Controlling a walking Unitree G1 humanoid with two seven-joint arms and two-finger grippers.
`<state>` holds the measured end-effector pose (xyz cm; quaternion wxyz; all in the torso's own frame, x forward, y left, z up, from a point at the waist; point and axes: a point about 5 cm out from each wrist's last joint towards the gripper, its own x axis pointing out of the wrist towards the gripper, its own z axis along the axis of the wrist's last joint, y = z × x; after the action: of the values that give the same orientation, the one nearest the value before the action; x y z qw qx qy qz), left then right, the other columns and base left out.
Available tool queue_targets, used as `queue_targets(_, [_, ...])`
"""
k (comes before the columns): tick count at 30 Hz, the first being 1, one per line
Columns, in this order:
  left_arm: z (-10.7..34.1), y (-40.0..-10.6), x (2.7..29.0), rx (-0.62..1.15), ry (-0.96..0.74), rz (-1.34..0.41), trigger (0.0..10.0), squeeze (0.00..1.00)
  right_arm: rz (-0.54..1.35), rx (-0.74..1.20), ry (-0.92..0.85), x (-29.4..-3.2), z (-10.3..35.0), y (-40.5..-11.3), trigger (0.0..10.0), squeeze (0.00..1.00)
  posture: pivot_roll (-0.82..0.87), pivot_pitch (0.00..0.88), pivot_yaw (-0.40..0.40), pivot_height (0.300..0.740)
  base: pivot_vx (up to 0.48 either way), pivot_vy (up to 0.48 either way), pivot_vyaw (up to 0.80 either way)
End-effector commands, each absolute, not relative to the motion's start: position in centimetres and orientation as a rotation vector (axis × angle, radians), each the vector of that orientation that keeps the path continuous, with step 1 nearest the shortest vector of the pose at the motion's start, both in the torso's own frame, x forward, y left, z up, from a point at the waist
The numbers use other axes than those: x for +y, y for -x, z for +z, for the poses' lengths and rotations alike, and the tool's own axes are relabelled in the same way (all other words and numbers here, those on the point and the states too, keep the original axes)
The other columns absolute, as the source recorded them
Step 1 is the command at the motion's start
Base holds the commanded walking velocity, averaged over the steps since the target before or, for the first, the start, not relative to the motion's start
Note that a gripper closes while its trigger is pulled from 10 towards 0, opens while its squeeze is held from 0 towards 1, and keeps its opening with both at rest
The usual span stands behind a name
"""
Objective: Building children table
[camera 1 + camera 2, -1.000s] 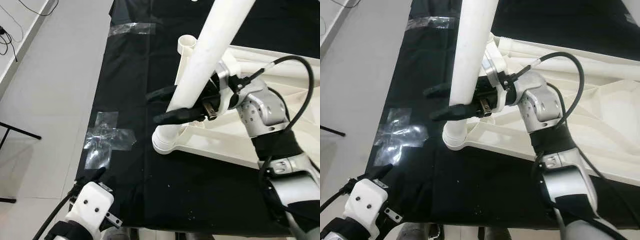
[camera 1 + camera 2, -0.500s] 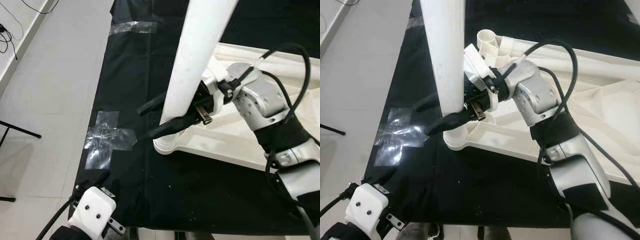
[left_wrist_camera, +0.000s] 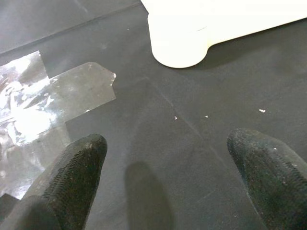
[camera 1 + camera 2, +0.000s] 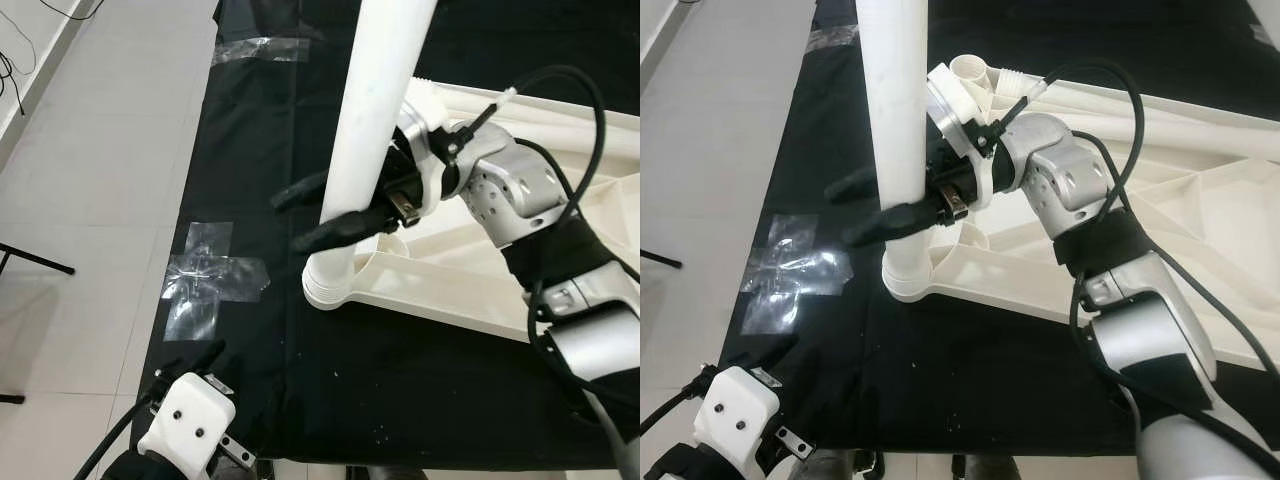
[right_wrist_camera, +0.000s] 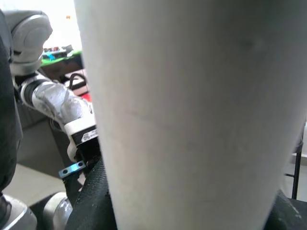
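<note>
1. The right pincer [image 4: 325, 213] is clamped on the white table leg [image 4: 375, 120], one black finger on each side of the tube, a little above the corner socket [image 4: 328, 288].
2. The leg stands nearly upright with its lower end seated in that socket, which sits at the near corner of the upturned white tabletop [image 4: 470, 290].
3. The tabletop lies underside up on the black cloth [image 4: 260, 130] that covers the desk. Beyond the socket, a second white tube [image 4: 975, 75] lies across the tabletop.
4. The left pincer [image 3: 168, 177] hovers low over the cloth, nearer the robot than the socket, its fingers [image 3: 76, 167] spread apart and holding nothing. Clear tape [image 4: 210, 275] is stuck on the cloth beside it, on the side away from the tabletop.
5. The leg looks like hollow, stiff plastic: probably light, smooth, and likely to slip or turn under the pads.
6. A hold low on the tube, close to the socket as here, seems best for pressing it home; a higher one would tilt it.
7. The tabletop may slide on the cloth when pushed, so the free pincer could brace it near the socket.
</note>
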<state>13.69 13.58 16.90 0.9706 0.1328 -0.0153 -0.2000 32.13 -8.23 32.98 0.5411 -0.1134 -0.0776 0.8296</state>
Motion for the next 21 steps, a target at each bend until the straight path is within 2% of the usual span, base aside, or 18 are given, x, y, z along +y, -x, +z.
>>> queue_targets(1, [16.7, -13.5, 13.5, -0.025, -0.256, -0.412, 10.0, 0.00, 2.010, -0.146, 0.235, -7.9, 32.0, -32.2, 10.0, 0.00, 0.10, 0.394, -0.053, 0.740, 0.000, 0.000, 0.00])
queue_targets(9, [16.7, -13.5, 13.5, -0.028, -0.262, -0.412, 10.0, 0.00, 1.997, -0.188, 0.208, -9.5, 30.9, -31.4, 10.0, 0.00, 0.10, 0.394, -0.045, 0.740, 0.000, 0.000, 0.00])
queue_targets(13, [16.6, -13.6, 13.5, -0.029, -0.265, -0.415, 10.0, 0.00, 2.005, -0.190, 0.264, -9.6, 30.4, -30.8, 10.0, 0.00, 0.10, 0.393, -0.041, 0.740, 0.000, 0.000, 0.00])
queue_targets(15, [16.6, -13.7, 13.5, -0.031, -0.268, -0.419, 10.0, 0.00, 2.002, -0.170, 0.346, -9.5, 29.8, -30.6, 10.0, 0.00, 0.10, 0.393, -0.037, 0.740, 0.000, 0.000, 0.00])
queue_targets(21, [16.6, -13.8, 13.6, -0.033, -0.270, -0.419, 10.0, 0.00, 1.986, -0.143, 0.410, -9.5, 29.8, -30.9, 10.0, 0.00, 0.10, 0.388, -0.042, 0.740, 0.000, 0.000, 0.00])
